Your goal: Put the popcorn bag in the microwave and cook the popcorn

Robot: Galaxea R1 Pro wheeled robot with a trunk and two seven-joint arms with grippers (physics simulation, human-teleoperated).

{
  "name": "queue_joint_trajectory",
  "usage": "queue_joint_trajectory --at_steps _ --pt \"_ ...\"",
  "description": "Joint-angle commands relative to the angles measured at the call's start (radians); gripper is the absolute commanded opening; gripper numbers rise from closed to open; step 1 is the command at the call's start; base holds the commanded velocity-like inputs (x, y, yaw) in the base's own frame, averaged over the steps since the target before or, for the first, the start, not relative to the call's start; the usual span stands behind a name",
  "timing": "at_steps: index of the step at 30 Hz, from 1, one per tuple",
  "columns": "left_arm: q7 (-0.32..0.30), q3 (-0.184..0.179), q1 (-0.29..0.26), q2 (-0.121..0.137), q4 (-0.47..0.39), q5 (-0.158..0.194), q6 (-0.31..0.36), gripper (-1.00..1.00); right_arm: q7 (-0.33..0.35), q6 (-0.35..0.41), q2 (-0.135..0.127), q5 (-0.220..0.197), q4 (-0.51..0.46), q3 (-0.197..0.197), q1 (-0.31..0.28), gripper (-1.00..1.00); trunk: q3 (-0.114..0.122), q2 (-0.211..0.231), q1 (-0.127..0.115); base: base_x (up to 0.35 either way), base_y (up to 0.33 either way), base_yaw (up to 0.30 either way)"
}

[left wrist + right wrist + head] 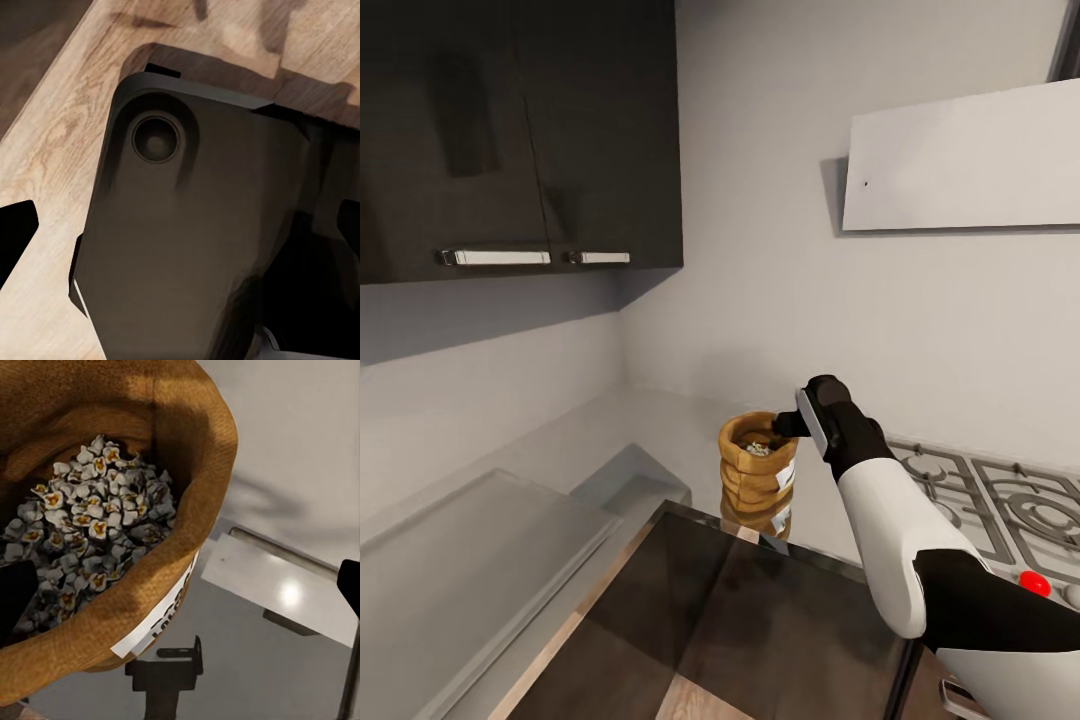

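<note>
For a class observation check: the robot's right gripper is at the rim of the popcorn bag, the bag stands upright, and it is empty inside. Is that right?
Not quite. The popcorn bag is not empty: the right wrist view shows it holding a heap of pale popcorn. The rest stands: in the head view the right gripper is at the bag's rim and the bag stands upright.

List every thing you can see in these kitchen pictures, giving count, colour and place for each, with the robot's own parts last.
wrinkled mustard-brown popcorn bag: one, standing on the glossy grey countertop.
pale whitish popcorn: many bits, inside the bag.
dark wall cabinets: two doors, upper left.
steel gas hob: one, right, with a red knob.
white range hood: one, upper right.
right gripper: black, at the bag's rim.
</note>
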Motion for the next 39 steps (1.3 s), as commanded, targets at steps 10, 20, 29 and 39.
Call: queue_joint_trajectory --at_steps 10,20,29,39 --pt "0.000 0.008 0.000 0.000 -0.002 -0.001 -0.001 1.00 0.003 -0.013 0.000 0.011 0.043 -0.023 0.002 1.00 -0.001 -0.001 0.000 0.000 0.000 0.000" --pt "-0.001 0.008 0.000 0.000 -0.002 -0.001 -0.001 1.00 0.004 -0.020 -0.003 0.014 0.045 -0.023 0.002 1.00 -0.001 -0.001 0.000 0.000 0.000 0.000" --pt "-0.001 0.008 0.000 0.000 -0.002 0.000 -0.001 1.00 0.003 -0.027 -0.003 0.013 0.045 -0.023 0.002 1.00 -0.001 -0.001 0.000 0.023 0.000 0.000" --pt "-0.001 0.007 0.000 0.000 -0.002 -0.001 -0.001 1.00 -0.002 -0.034 -0.004 0.013 0.065 -0.023 0.002 1.00 -0.001 -0.001 0.000 0.062 0.000 0.000"
